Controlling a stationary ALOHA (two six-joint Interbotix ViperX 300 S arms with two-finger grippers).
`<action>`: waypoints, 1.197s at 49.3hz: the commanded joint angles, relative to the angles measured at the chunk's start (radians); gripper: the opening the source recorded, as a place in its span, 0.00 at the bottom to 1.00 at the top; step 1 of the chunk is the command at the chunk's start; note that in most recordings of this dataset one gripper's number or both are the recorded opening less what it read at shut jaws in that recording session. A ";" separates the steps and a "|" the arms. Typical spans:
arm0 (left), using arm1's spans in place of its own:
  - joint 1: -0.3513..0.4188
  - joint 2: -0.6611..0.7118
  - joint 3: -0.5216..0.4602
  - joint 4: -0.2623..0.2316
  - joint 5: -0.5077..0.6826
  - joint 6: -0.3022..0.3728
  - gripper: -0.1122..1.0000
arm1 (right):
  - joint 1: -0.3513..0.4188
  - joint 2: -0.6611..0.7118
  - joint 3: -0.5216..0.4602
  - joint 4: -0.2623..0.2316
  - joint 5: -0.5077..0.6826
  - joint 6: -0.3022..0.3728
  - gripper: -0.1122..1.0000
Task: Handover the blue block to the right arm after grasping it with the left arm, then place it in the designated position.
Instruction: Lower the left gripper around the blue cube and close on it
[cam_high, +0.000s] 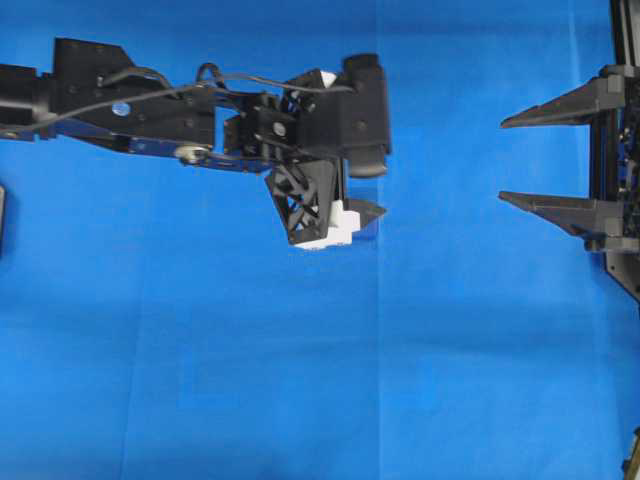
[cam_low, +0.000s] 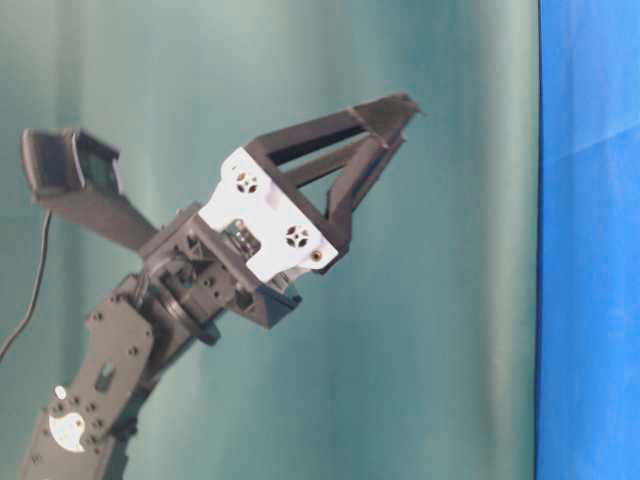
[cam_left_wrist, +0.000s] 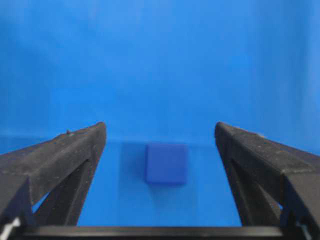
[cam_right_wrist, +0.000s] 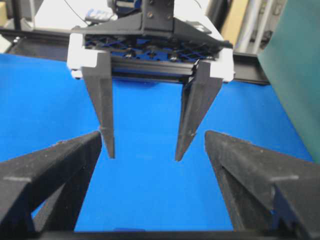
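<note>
From overhead, the left pincer (cam_high: 335, 225) hangs over the blue bench (cam_high: 200, 380), and the right pincer (cam_high: 515, 160) waits off to the side, wide and empty; the block is hidden here. At table level, the left pincer (cam_low: 390, 120) is raised and holds nothing. In the left wrist view, the blue block (cam_left_wrist: 167, 163) lies between the wide fingers (cam_left_wrist: 65, 155), further out. The grasp looks not yet begun; next comes lowering around it and closing.

The overhead view looks straight down on the blue cloth (cam_high: 300, 380), while the table-level view faces a teal backdrop (cam_low: 450, 300) close up. Each wrist camera looks out between its own fingers; the right wrist view and the overhead view share the left gripper (cam_right_wrist: 144, 156).
</note>
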 joint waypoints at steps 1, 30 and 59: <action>-0.011 -0.005 -0.058 0.002 0.055 0.002 0.93 | -0.002 0.008 -0.028 0.003 -0.003 0.002 0.98; -0.009 0.003 -0.074 0.003 0.100 0.005 0.93 | -0.002 0.008 -0.028 0.005 0.000 0.002 0.98; -0.009 0.005 -0.075 0.003 0.101 0.005 0.93 | -0.002 0.006 -0.028 0.005 0.006 0.002 0.98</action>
